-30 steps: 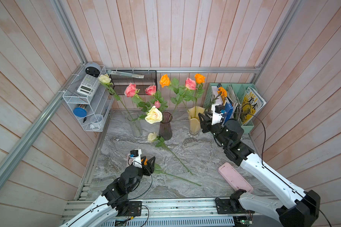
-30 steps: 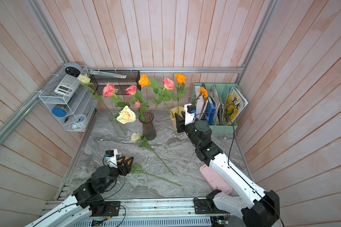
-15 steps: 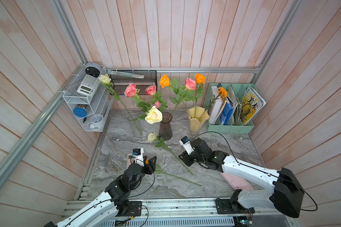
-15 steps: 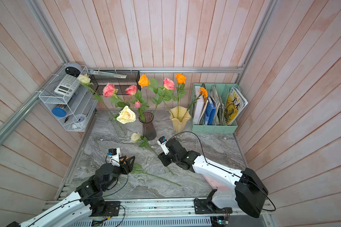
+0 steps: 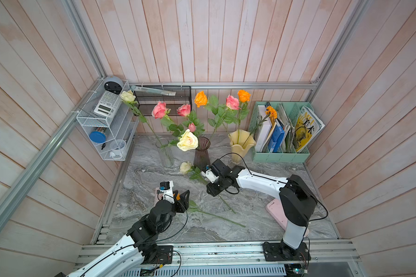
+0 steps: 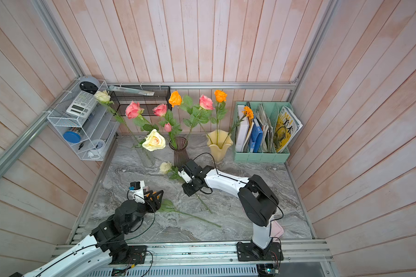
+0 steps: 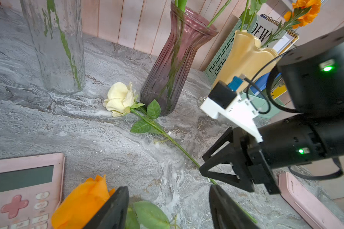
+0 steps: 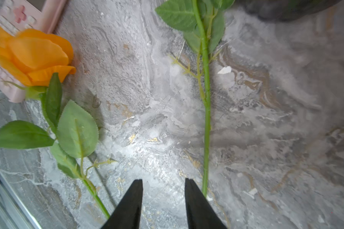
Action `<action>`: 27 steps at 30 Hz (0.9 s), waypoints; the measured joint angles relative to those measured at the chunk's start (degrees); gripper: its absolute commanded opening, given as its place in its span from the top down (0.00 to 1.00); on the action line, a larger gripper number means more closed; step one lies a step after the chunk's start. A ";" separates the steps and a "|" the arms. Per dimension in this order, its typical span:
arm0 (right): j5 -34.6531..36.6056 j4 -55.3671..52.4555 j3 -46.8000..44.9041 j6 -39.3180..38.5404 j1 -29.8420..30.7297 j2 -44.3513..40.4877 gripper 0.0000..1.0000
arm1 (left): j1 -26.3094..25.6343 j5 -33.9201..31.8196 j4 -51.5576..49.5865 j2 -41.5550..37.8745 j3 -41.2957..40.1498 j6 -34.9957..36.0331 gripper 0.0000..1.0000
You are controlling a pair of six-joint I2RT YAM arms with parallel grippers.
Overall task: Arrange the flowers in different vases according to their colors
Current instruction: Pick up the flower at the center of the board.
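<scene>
Both top views: cream rose [image 5: 185, 167] lies on the marble, head just beside the purple vase [image 5: 201, 153]; right gripper [image 5: 210, 190] sits low over its stem, jaws seemingly hidden.
Left wrist: left gripper [image 7: 168, 188] jaws wide, empty; orange rose [image 7: 81, 202] lies just beside.
Right wrist: right gripper [image 8: 163, 180] jaws narrowly parted, empty; stem [image 8: 207, 119] runs just outside one finger.

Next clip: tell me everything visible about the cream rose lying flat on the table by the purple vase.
The cream rose is an artificial-looking flower: small, pale yellow-white, half-closed head, thin green stem, serrated leaves near the head. It lies flat on the marble-patterned tabletop, head close beside the base of the purple vase, stem running diagonally toward the front. The right gripper is open at the stem's lower part; the stem lies just outside one finger, not between them. Nothing grips it.
</scene>
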 measured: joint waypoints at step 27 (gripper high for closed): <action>1.66 -9.42 14.16 -5.95 -3.50 14.43 0.77 | 0.00 -1.07 -2.51 -1.73 -0.48 -0.59 0.31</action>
